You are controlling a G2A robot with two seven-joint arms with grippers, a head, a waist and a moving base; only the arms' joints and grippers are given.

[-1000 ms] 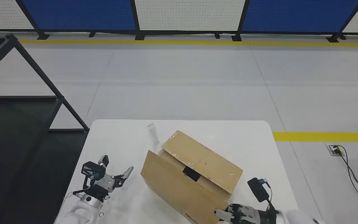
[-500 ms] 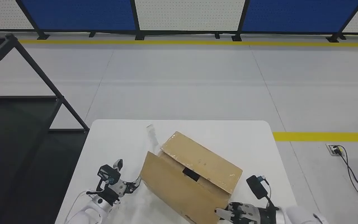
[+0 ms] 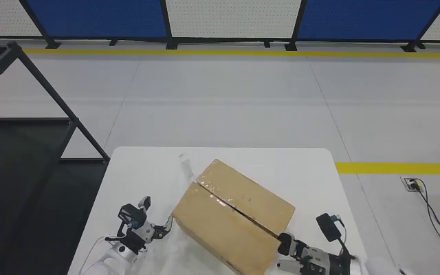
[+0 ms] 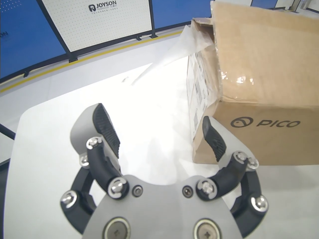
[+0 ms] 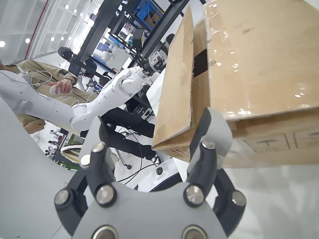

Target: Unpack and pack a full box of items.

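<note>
A white bench (image 3: 137,172) carries a large brown cardboard box (image 3: 234,216), set at a slant near the bench's middle. The box's top flaps lie almost shut, with one flap lifted slightly along the glossy taped seam. A strip of clear film (image 4: 172,54) trails from the box's far corner onto the bench. The left hand (image 4: 153,115) sits low just beside one end of the box, fingers spread apart and holding nothing. The right hand (image 5: 154,118) is at the opposite end, its fingers also apart, by the raised flap's corner.
</note>
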